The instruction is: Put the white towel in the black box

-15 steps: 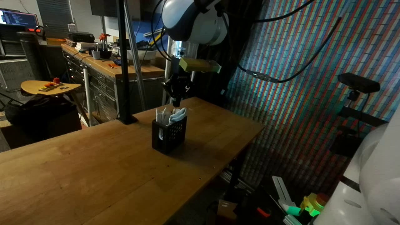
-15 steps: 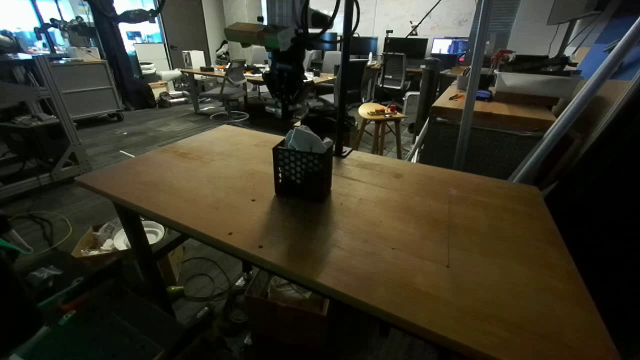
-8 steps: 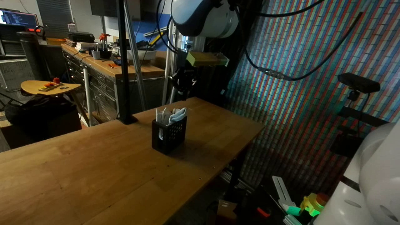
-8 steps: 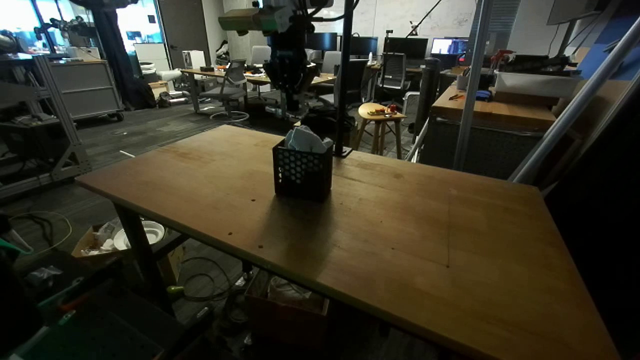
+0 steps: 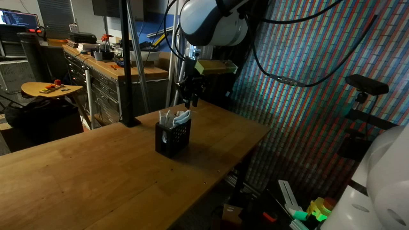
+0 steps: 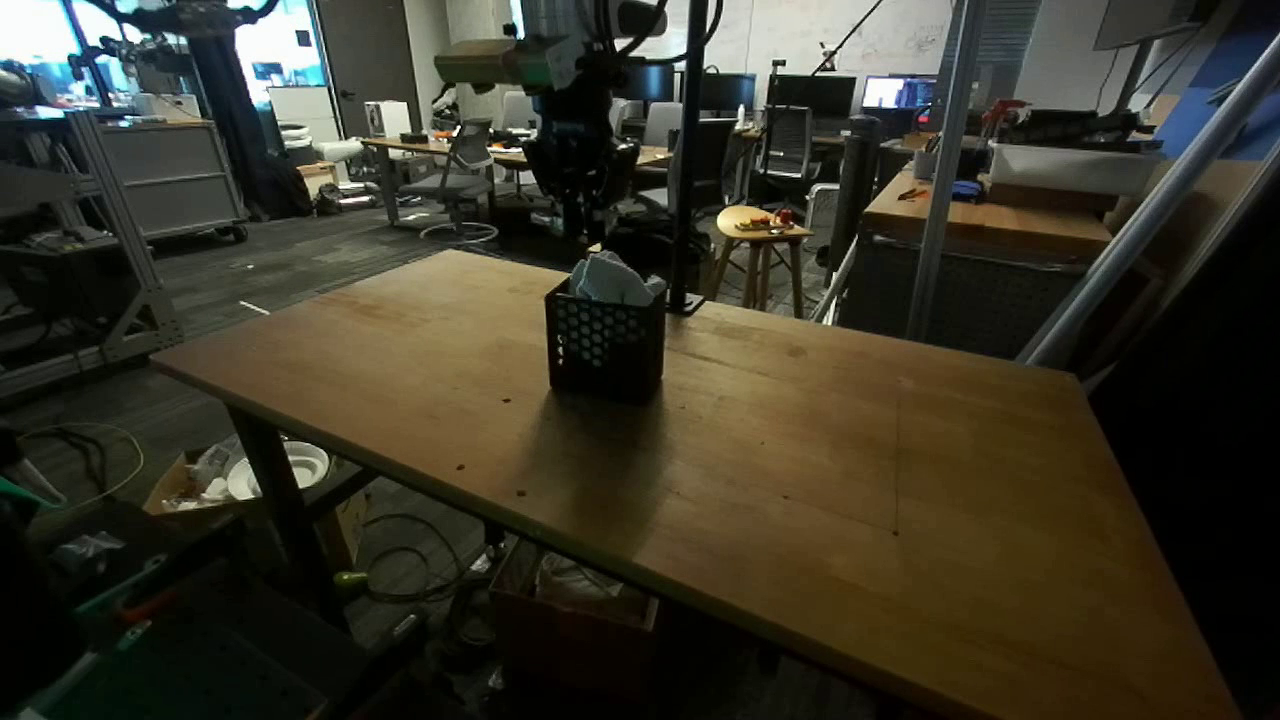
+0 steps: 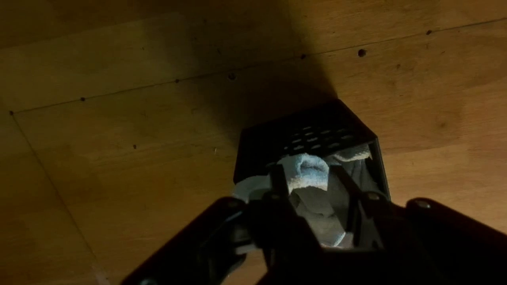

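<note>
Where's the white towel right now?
Just left of centre in both exterior views, the white towel sits in the black box, poking above its rim, below the hand.

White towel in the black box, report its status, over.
Hand open, nothing gripped, above perforated black box. White towel inside, upper folds poking out the top. No obstruction seen between hand and towel.

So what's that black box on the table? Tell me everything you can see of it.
The black box is upright and open at the top, with straight, dull sides that look like plastic. A honeycomb of holes pierces one wall; a neighbouring wall has an opening where something pale shows through. It stands on the wooden table and holds the white towel, whose folds rise above the rim. Only table and towel appear to touch it; the gripper hangs above, clear of it.
</note>
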`<move>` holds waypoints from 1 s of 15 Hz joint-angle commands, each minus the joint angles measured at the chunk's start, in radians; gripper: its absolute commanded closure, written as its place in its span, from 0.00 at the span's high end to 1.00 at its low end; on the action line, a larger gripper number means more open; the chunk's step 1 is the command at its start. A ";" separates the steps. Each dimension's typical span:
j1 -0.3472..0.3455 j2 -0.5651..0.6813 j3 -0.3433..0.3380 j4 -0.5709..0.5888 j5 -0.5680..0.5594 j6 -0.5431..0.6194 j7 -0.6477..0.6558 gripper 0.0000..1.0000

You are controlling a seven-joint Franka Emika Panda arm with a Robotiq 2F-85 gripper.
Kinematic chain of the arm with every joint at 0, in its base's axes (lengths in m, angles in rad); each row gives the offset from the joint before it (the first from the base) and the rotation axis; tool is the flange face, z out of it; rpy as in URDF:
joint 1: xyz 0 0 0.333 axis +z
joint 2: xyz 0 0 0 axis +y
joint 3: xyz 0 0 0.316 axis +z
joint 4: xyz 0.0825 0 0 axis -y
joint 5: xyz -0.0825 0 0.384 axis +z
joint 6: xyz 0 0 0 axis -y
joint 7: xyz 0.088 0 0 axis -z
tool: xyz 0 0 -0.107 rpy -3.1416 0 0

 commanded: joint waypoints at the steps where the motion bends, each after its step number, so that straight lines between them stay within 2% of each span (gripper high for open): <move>1: -0.007 -0.005 -0.013 -0.026 -0.019 0.060 -0.003 0.66; 5: -0.016 0.017 -0.026 -0.030 -0.011 0.113 -0.011 0.69; 7: -0.020 0.035 -0.033 -0.028 -0.002 0.143 -0.018 0.63; 10: -0.024 0.067 -0.039 -0.023 0.011 0.187 -0.031 0.60; 15: -0.021 0.113 -0.039 -0.010 0.051 0.238 -0.058 0.65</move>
